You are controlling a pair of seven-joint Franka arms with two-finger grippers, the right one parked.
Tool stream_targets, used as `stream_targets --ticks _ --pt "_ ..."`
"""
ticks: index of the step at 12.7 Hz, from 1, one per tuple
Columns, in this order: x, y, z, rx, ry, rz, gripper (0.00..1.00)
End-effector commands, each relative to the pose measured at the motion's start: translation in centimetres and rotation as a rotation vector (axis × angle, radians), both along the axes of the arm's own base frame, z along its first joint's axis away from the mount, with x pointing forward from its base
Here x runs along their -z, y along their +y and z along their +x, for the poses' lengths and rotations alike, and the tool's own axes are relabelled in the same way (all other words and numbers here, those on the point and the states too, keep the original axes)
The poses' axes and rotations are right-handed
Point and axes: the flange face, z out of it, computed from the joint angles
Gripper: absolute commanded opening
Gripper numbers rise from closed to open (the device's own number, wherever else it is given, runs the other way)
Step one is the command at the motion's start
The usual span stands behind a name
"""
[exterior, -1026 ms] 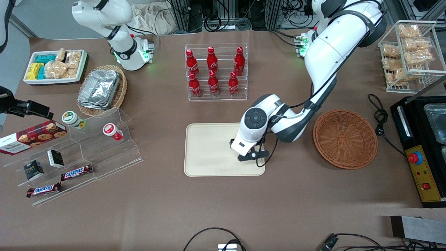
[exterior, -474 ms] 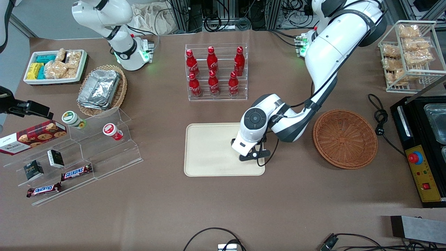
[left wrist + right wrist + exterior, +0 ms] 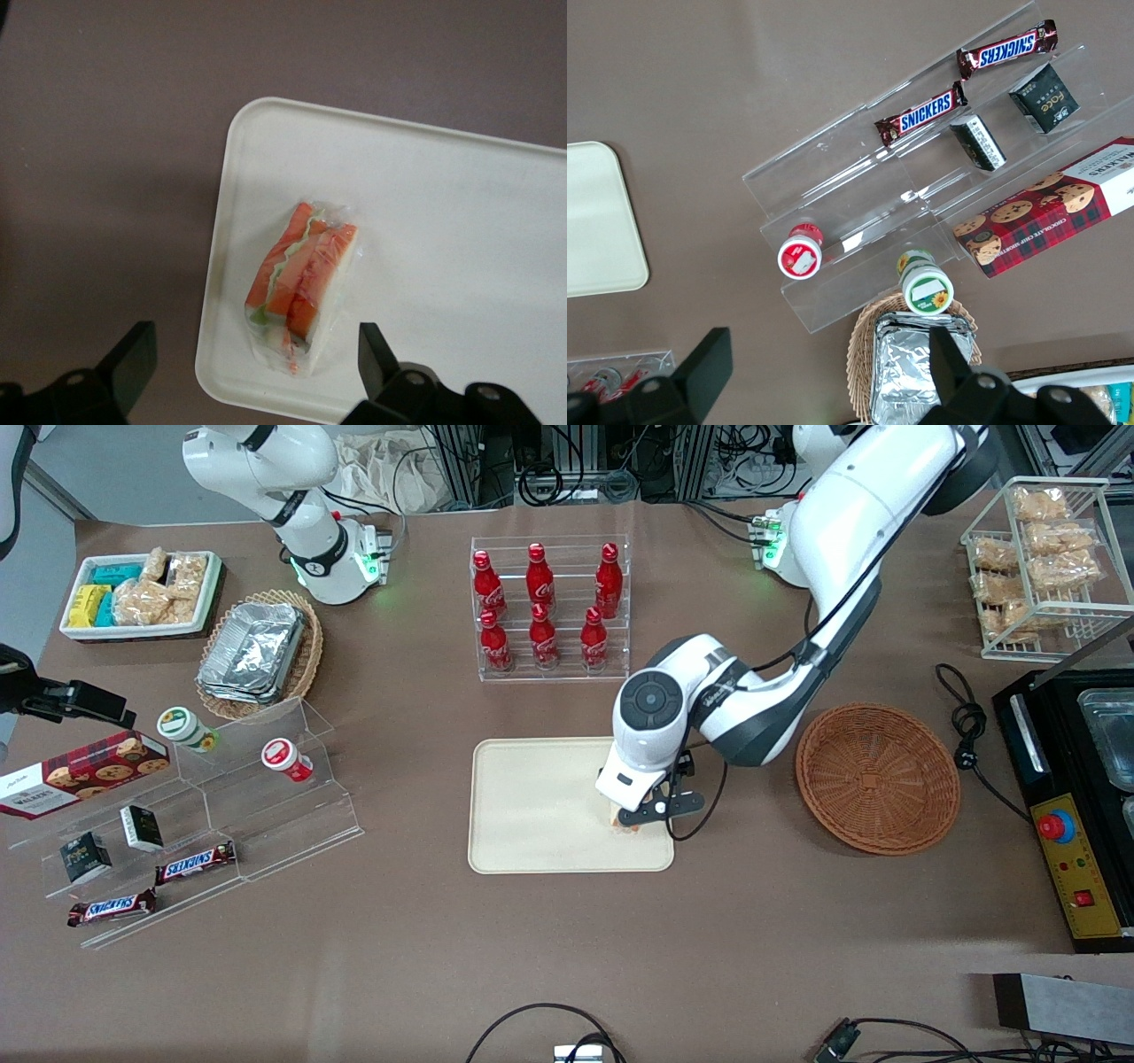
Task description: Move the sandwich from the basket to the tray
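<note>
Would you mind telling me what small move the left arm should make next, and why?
Probably lift straight up and retreat. The sandwich lies on the tray near a corner, the gripper hangs open above it with fingers apart from the wrap, and the basket holds nothing.

You have the gripper [image 3: 640, 816] above the tray [image 3: 532, 815], at the tray's end nearest the basket [image 3: 877, 778]. A bit of the sandwich [image 3: 623, 825] peeks out beneath it on the tray. The basket sits beside the tray, toward the working arm's end of the table.
</note>
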Motion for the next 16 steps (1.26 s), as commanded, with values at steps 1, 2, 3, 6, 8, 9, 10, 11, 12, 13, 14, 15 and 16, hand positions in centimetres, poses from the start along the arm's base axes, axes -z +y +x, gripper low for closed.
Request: stream_targets --ticks 1,2,3,6,8,9,10,11,12,13,14,15,16 --pt "-5.1 0.5 -0.4 -0.051 -0.038 -0.011 1.00" --pt "-7.4 2.2 0.4 -0.084 -0.055 0.013 1.00" --pt "-10.0 4.6 1.6 -0.121 -0.080 0.043 1.00" --pt "-15.5 10.4 4.6 -0.214 -0.123 0.100 0.99" --pt "-18.1 15.2 6.6 -0.211 -0.103 0.129 0.97" --pt "-19.1 18.3 7.5 -0.195 -0.078 0.143 0.97" --pt "-20.1 21.3 8.0 -0.168 -0.066 0.146 1.00" --pt "-21.3 23.9 8.3 -0.142 -0.063 0.137 1.00" --pt "-21.9 26.3 8.6 -0.126 -0.050 0.129 1.00" --pt "-22.7 28.0 8.5 -0.107 -0.045 0.114 1.00" --pt "-24.0 29.3 7.8 -0.079 -0.052 0.103 1.00" --pt "-24.6 30.9 6.7 -0.058 -0.052 0.104 1.00" --pt "-25.2 32.1 5.7 -0.048 -0.063 0.085 1.00"
